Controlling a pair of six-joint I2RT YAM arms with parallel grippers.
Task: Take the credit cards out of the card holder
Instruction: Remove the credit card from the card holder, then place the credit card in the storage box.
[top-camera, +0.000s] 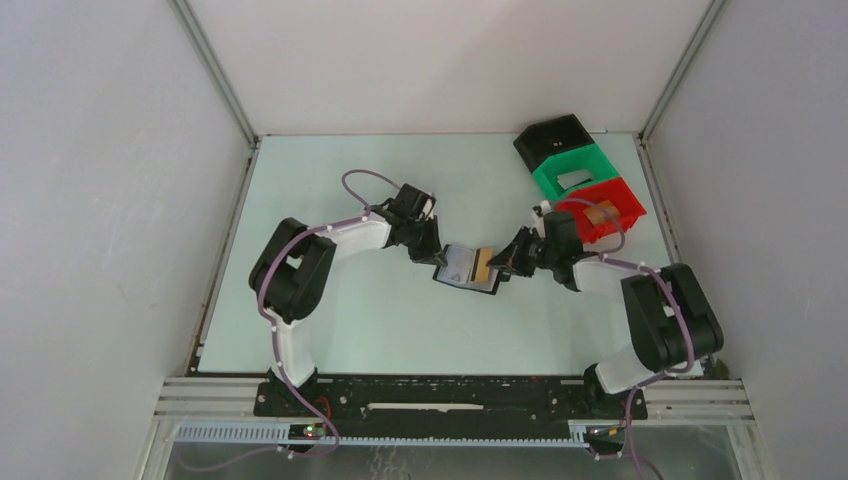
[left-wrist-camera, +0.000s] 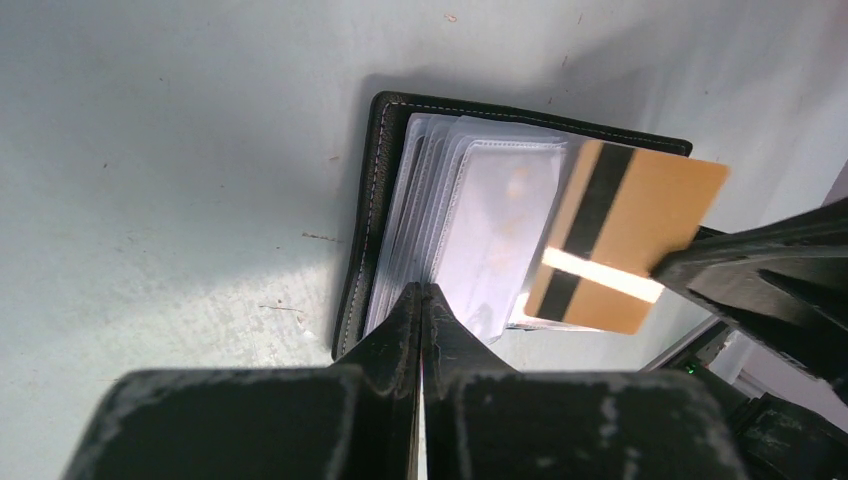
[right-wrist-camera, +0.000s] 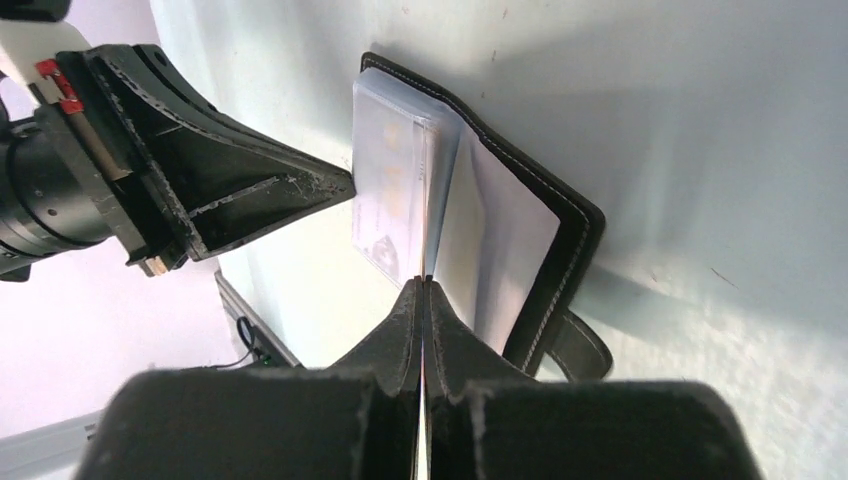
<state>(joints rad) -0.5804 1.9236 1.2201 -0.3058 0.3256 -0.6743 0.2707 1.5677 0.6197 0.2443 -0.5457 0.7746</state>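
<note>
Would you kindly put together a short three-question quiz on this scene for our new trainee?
1. True or false: the card holder is folded shut.
2. Fill in: the left tool, its tip at the holder's clear sleeves, has its jaws ___.
3. Which tool grips the orange card with the black stripe? A) left tool B) right tool C) neither

Key: 1 false, it lies open; 2 shut; 3 B.
</note>
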